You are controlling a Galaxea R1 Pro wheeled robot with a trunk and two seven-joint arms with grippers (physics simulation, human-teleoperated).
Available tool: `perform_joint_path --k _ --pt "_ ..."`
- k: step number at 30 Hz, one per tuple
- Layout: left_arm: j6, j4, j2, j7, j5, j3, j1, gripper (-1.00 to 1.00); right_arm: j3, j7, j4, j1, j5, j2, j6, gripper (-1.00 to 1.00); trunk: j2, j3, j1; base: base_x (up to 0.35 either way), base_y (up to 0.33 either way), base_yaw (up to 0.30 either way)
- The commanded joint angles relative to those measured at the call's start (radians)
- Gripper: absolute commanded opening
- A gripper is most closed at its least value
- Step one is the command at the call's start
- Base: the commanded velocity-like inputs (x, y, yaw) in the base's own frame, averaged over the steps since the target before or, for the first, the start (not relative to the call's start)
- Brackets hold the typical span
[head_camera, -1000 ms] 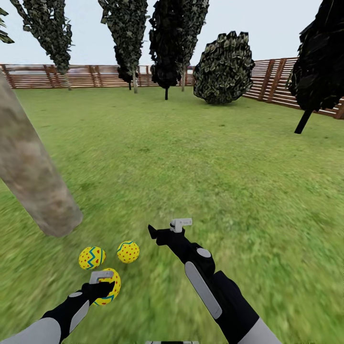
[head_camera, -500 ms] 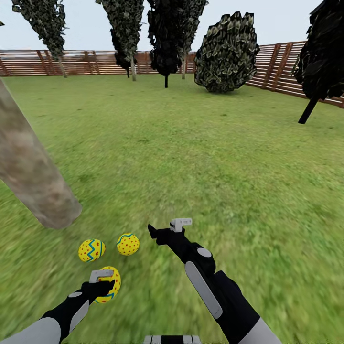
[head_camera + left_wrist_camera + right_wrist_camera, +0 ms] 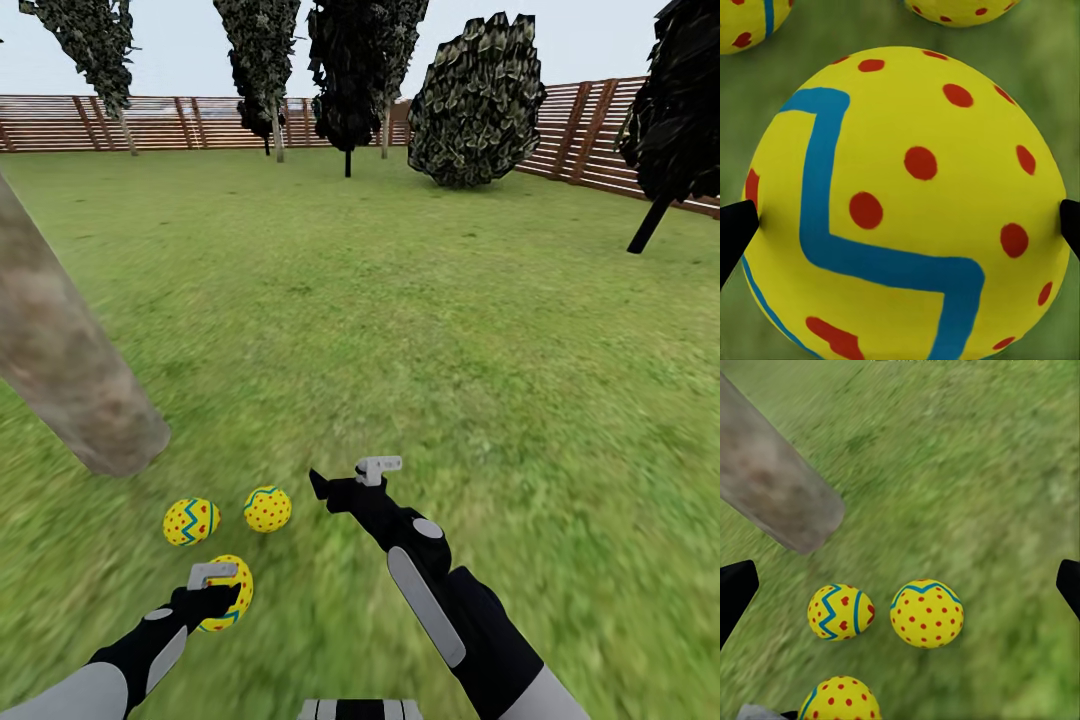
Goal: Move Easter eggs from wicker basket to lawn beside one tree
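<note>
Two of three yellow Easter eggs with red dots and blue zigzags lie on the lawn (image 3: 450, 330) beside the base of the tree's mottled trunk (image 3: 70, 370). Two eggs (image 3: 191, 521) (image 3: 267, 509) rest side by side. The third egg (image 3: 240, 585) sits between the fingers of my left gripper (image 3: 218, 592), which holds it. In the left wrist view this egg (image 3: 907, 150) is very close, with a dark fingertip at each side. My right gripper (image 3: 348, 478) hovers open to the right of the eggs, nothing in it. The right wrist view looks down on the trunk (image 3: 776, 499) and the eggs (image 3: 840, 611) (image 3: 927, 613) (image 3: 840, 699).
Open grass stretches ahead and to the right. A brown slat fence (image 3: 180, 122) rings the yard far off. Dark narrow trees (image 3: 350, 80), a round bush (image 3: 478, 105) and a dark tree (image 3: 680, 110) at the far right stand near it.
The head view has tilted a little, so the whole picture has shifted. The two eggs on the lawn stay where they were.
</note>
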Motion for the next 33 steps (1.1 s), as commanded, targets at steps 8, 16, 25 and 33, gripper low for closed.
perform_joint_path --k 8,16,25,33 --pt "-0.004 0.001 0.0 0.001 0.01 -0.008 -0.001 -1.0 0.002 -0.008 -0.001 -0.001 -0.01 0.0 0.003 1.0 0.0 -0.001 0.0 0.138 0.025 0.0" --pt "-0.003 0.003 0.001 0.001 0.01 -0.008 -0.001 -1.0 0.002 -0.008 -0.002 -0.001 -0.01 0.0 0.003 1.0 0.0 -0.001 0.0 0.089 0.073 0.0" --pt "-0.004 0.0 0.001 0.001 0.01 -0.009 -0.001 -1.0 0.002 -0.008 -0.002 -0.001 -0.01 0.0 0.003 1.0 -0.001 -0.009 0.001 0.005 0.005 0.0" --pt "-0.009 -0.007 0.003 0.001 0.012 -0.008 -0.001 -1.0 0.002 -0.008 -0.002 -0.001 -0.01 0.0 0.003 1.0 -0.003 -0.039 0.005 0.0 0.0 0.0"
